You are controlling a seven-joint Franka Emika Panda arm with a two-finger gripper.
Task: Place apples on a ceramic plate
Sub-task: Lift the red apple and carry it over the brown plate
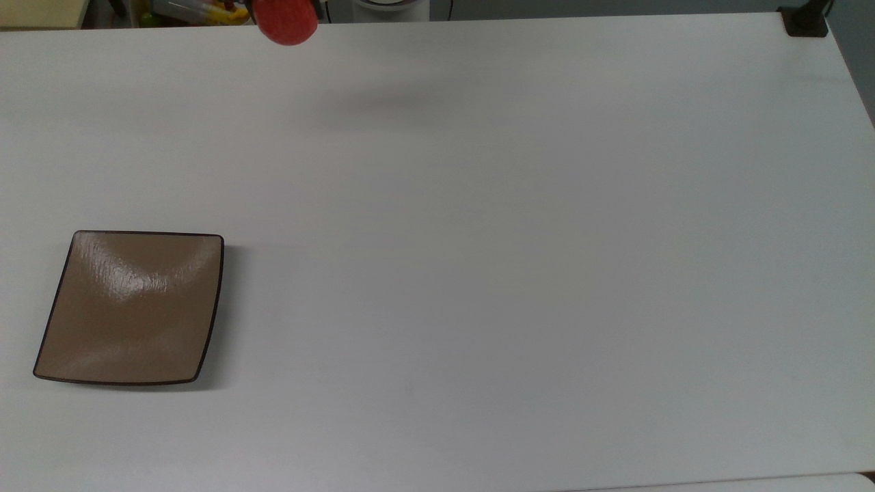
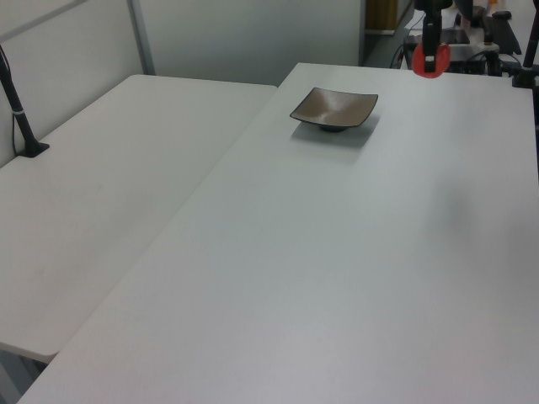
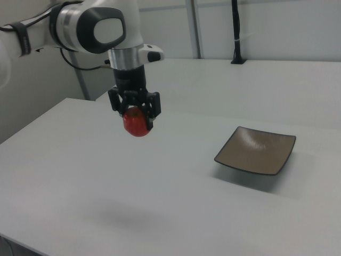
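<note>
The red apple [image 3: 137,124] is gripped between the black fingers of the end effector [image 3: 135,109] and held in the air, well above the white counter [image 3: 160,186]. In the top view it is seen at the counter's far edge. The square tan-brown ceramic plate [image 1: 130,307], bare, is set flat near the counter's front-left corner in the top view, well apart from the apple.

Place: a robotics lab or test room.
Worktop: broad plain white worktop [image 1: 478,273], with a second white table [image 2: 109,168] butted alongside it.
Arm: white jointed robot arm [image 3: 90,26] mounted over it.
Walls: plain pale partition panels [image 2: 253,38] on metal posts.
Fittings: black clamped pole [image 3: 235,32] with a cable.
</note>
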